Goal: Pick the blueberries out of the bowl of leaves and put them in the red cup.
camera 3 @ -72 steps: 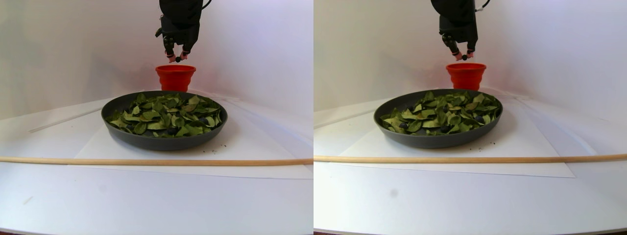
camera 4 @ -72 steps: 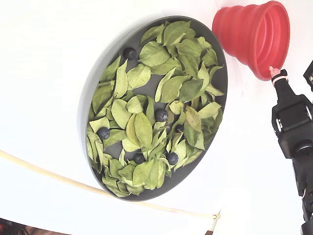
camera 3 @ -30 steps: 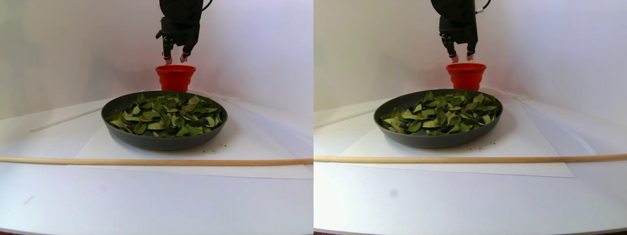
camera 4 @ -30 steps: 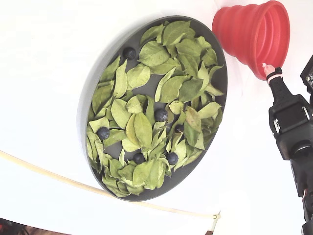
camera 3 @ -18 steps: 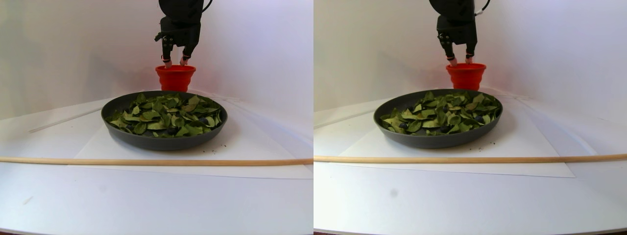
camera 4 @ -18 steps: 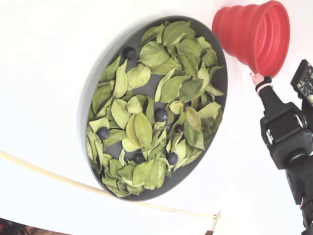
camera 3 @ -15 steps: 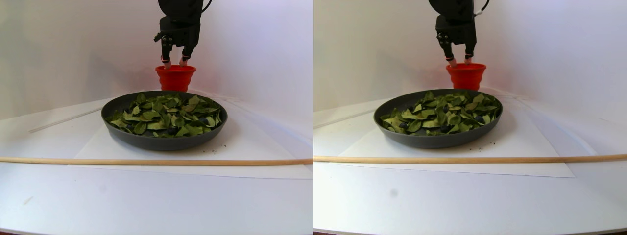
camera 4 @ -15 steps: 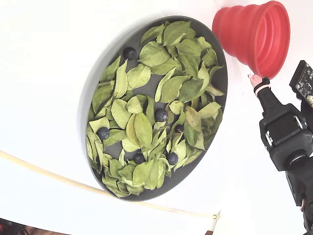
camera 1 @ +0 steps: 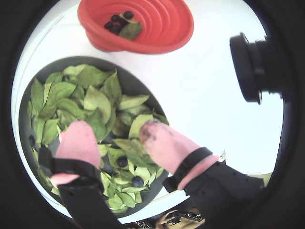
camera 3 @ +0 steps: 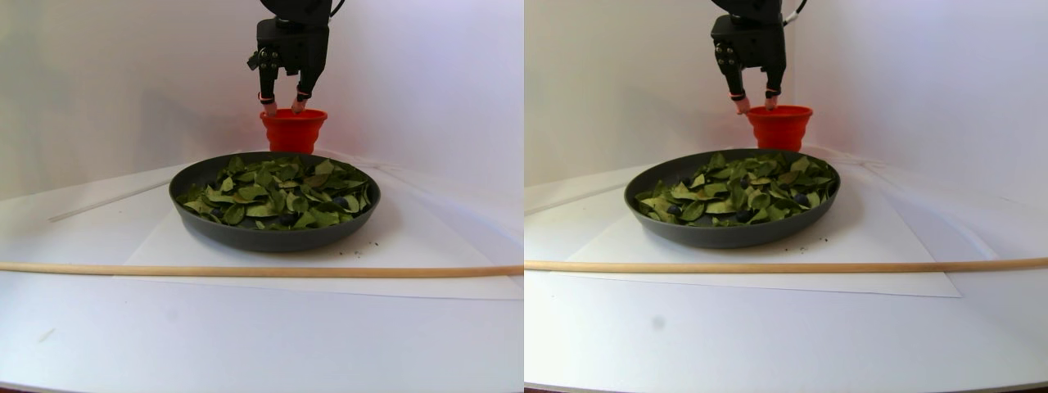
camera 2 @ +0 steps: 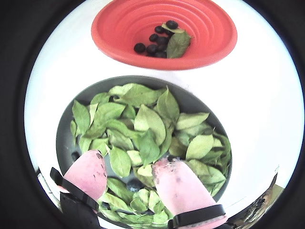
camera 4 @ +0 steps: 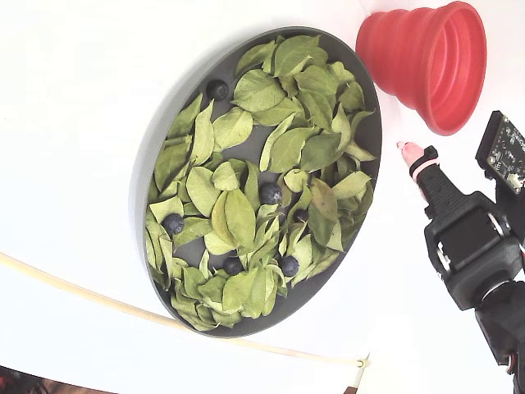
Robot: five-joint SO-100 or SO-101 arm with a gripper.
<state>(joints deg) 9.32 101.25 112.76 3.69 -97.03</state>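
Observation:
The red cup (camera 2: 119, 43) stands just beyond the dark grey bowl (camera 2: 64, 129). It holds several blueberries (camera 2: 152, 47) and two leaves. Green leaves (camera 2: 147, 119) fill the bowl, with more blueberries (camera 4: 271, 193) scattered among them. My gripper (camera 2: 128, 162) is open and empty. Its pink fingertips (camera 1: 78, 138) hang high over the bowl's cup-side edge. In the stereo pair view the gripper (camera 3: 282, 106) is level with the cup's (camera 3: 293, 131) rim and slightly left of it. In the fixed view the gripper (camera 4: 408, 152) sits between the cup (camera 4: 410, 49) and the bowl (camera 4: 156, 156).
A long wooden stick (camera 3: 246, 270) lies across the table in front of the bowl. White paper (camera 3: 393, 270) lies under the bowl. A white wall stands close behind the cup. The black arm (camera 4: 472, 246) reaches in from the right of the fixed view.
The gripper held a blueberry above the cup, then opened and the berry is gone from it. It has since swung off the cup toward the bowl.

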